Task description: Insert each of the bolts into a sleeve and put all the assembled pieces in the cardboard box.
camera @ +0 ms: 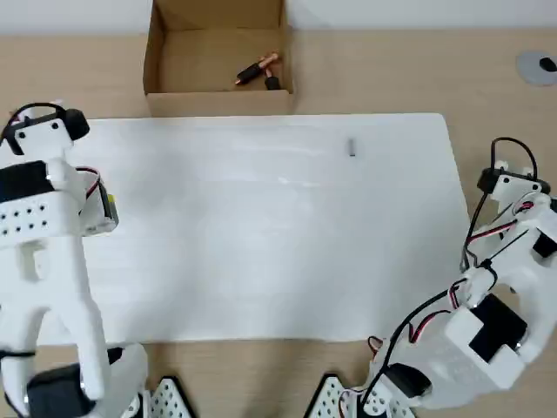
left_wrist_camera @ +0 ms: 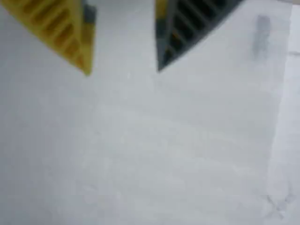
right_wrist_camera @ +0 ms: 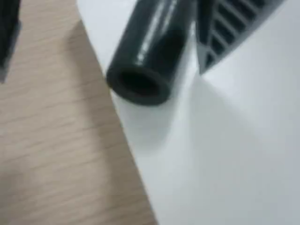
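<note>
The sleeve (right_wrist_camera: pixel 150 51) sits hard up against the right end effector (right_wrist_camera: pixel 140 65), over the edge where the mat (camera: pixel 261 244) gives way to the bare table (camera: pixel 365 70). I cannot tell whether that end effector is pinching it or merely has it alongside. The left end effector (left_wrist_camera: pixel 123 70) hangs over the mat, spread, with nothing between its yellow and black sides, well apart from the sleeve.

The sleeve is a glossy black tube, and its open round end faces the wrist camera. It throws a soft shadow on the mat beneath.

At the far side of the table stands the box (camera: pixel 218 103), open on top. Inside it, near the right wall, lie the pieces (camera: pixel 258 70), copper ends poking from black sleeves (how many I cannot count). A small grey bit (camera: pixel 352 148) lies alone on the mat between the box and the right arm, too small to name.
</note>
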Robot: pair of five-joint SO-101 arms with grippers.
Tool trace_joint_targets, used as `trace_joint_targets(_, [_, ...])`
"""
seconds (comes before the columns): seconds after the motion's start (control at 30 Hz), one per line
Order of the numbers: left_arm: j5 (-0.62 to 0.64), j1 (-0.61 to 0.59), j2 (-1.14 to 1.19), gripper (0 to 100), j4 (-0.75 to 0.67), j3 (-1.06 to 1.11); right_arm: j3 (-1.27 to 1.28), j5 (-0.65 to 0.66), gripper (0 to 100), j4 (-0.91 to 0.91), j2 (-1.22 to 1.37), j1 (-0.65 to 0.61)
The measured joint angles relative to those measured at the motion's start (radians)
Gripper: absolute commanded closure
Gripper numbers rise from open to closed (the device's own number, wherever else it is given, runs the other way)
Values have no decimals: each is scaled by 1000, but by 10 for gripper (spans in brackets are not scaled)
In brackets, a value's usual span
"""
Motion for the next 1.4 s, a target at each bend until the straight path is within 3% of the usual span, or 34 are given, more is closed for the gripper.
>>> trace_joint_targets(0.33, [-51,0,-264,903,0,0,15,63,724,0,0,0])
trace_joint_targets(0.73, [-51,0,-391,903,51,0,29,63,941,-11,-2,9])
trace_joint_targets(1.2, [-104,0,-476,903,75,0,40,64,988,-6,-5,2])
trace_joint_targets(1.4, [-104,0,-479,903,75,0,26,63,988,94,-3,-11])
